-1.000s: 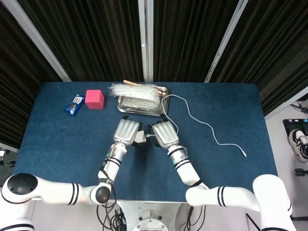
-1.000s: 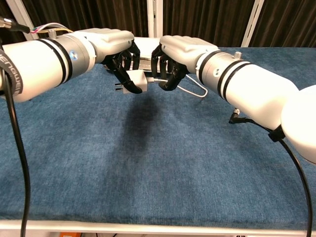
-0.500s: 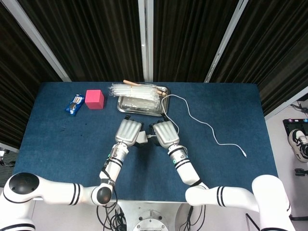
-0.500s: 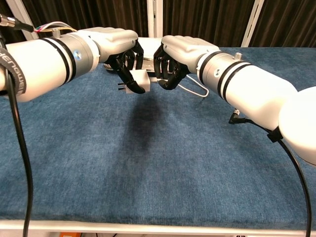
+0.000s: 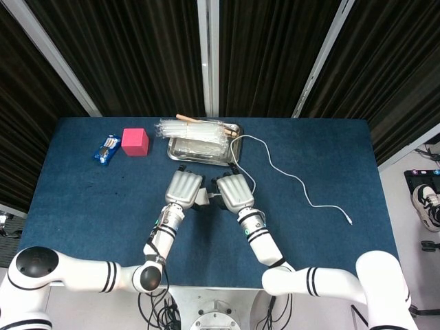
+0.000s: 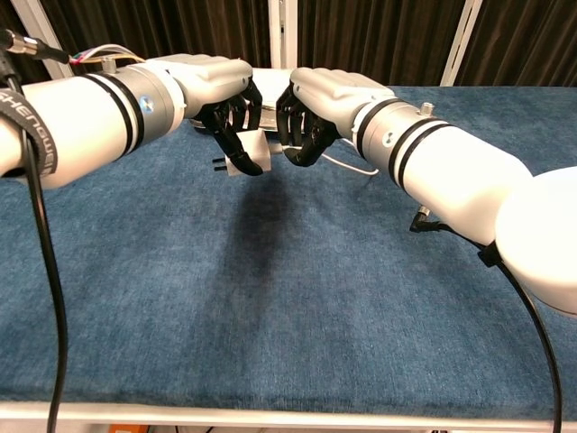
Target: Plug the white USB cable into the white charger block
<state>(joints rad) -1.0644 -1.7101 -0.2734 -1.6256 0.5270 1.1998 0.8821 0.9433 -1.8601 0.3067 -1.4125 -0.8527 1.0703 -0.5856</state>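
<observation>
Both hands raised above the blue table near its middle, facing each other, almost touching. Left hand curled around the white charger block, block pinched in dark fingertips with its metal prongs pointing left, lifted clear of the cloth. Right hand closed with fingers curled in on the plug end of the white USB cable, that end right up against the block's right face; whether seated in the port could not be told from either view. From above, only a sliver of charger block visible between left hand and right hand. Cable ran from the right hand up toward the far edge beside the metal tray, then curved right and nearer across the table, free end lying on the cloth well to the right. Tray at far centre, holding clear plastic packets and a wooden stick across its far rim. Pink cube at far left, with a small blue wrapped snack just beside it to the left.
</observation>
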